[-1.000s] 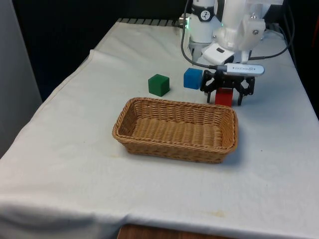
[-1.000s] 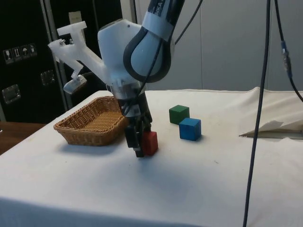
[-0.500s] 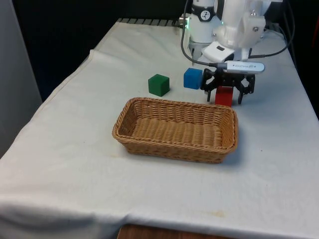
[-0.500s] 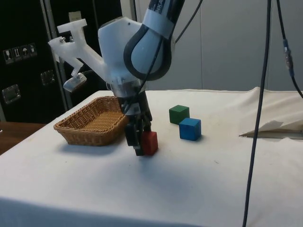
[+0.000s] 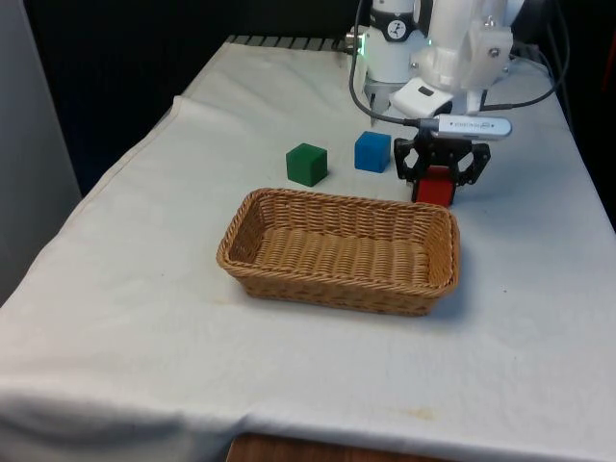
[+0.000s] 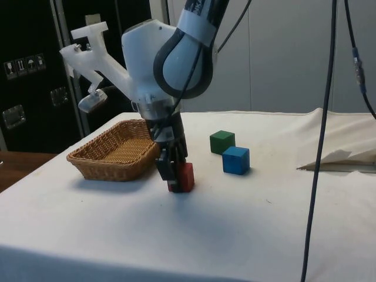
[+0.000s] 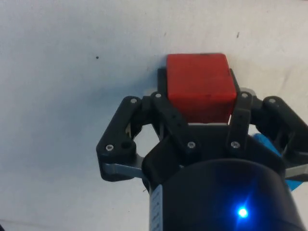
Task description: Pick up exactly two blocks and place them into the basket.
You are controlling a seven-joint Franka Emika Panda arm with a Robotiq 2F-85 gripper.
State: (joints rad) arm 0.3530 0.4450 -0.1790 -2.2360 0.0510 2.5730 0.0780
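Now that the pincer [image 5: 439, 183] has closed from wide open onto the red block [image 5: 433, 188], first lift toward the basket [image 5: 289, 279] can begin.

Table [image 5: 144, 318] w/ white cloth filled most of the front view. On it: wicker basket [image 5: 339, 250] at centre, green block [image 5: 307, 164] above it toward upper centre, blue block [image 5: 372, 151] just right of green, red block [image 5: 434, 186] right of blue, near basket's upper-right corner.
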